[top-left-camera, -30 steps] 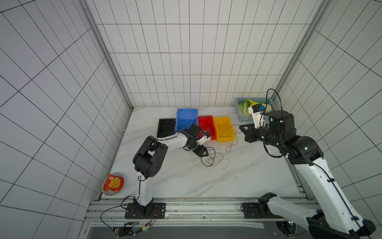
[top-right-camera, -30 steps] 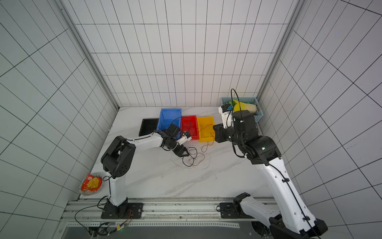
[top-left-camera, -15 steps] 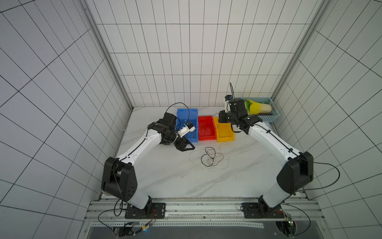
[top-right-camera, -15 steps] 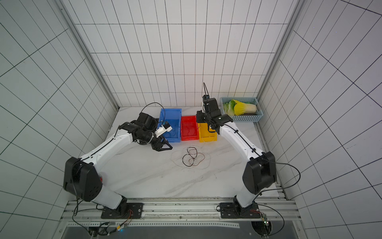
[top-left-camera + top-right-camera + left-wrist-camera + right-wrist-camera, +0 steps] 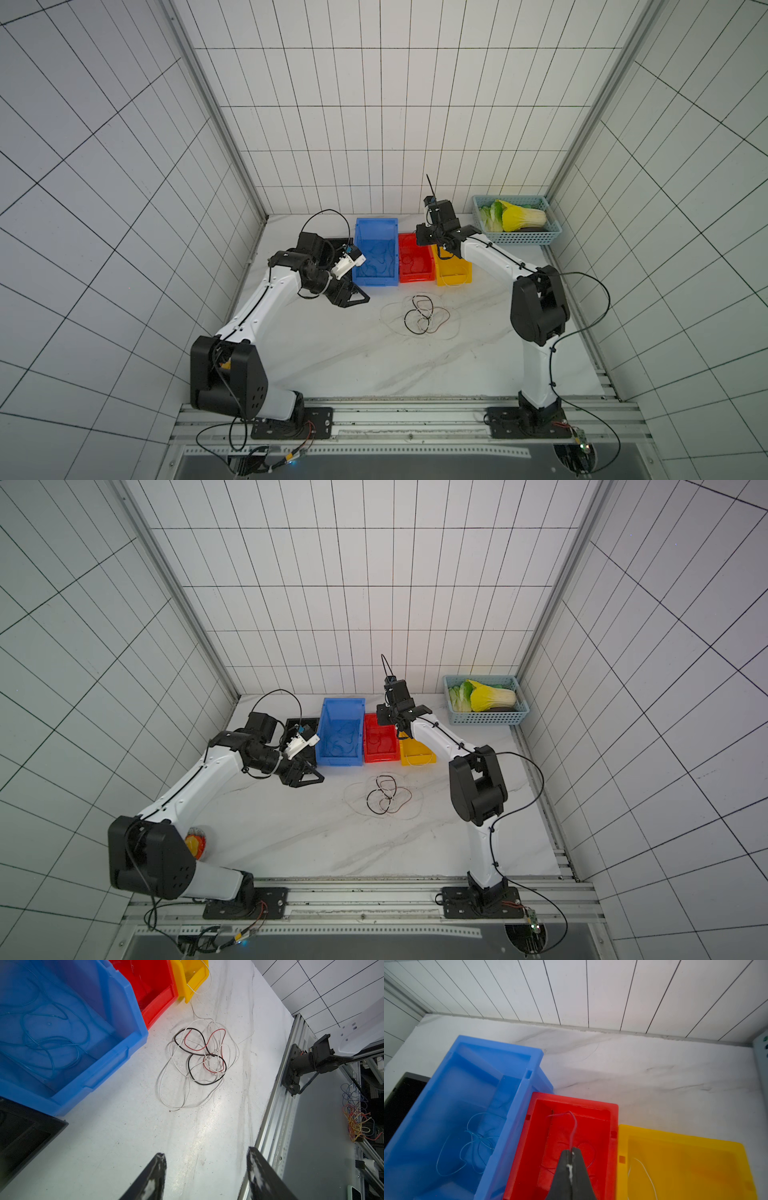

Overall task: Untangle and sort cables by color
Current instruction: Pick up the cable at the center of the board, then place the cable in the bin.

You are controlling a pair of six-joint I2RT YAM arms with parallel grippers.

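Now right hand (image 5: 572, 1154) pinches cable (image 5: 574, 1126) over red bin (image 5: 575, 1097).

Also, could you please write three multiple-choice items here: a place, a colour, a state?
1. Where does the wire tangle lie? A on a shelf; B on the table before the bins; C hanging on the wall.
2. Which bin stands between the blue bin and the yellow bin? A green; B red; C white.
3. The left gripper has its jaws: A open, empty; B shut on a wire; C shut on a bin rim.
Key: B, it lies on bare marble; B, the red bin sits mid-row; A, a clear gap shows.
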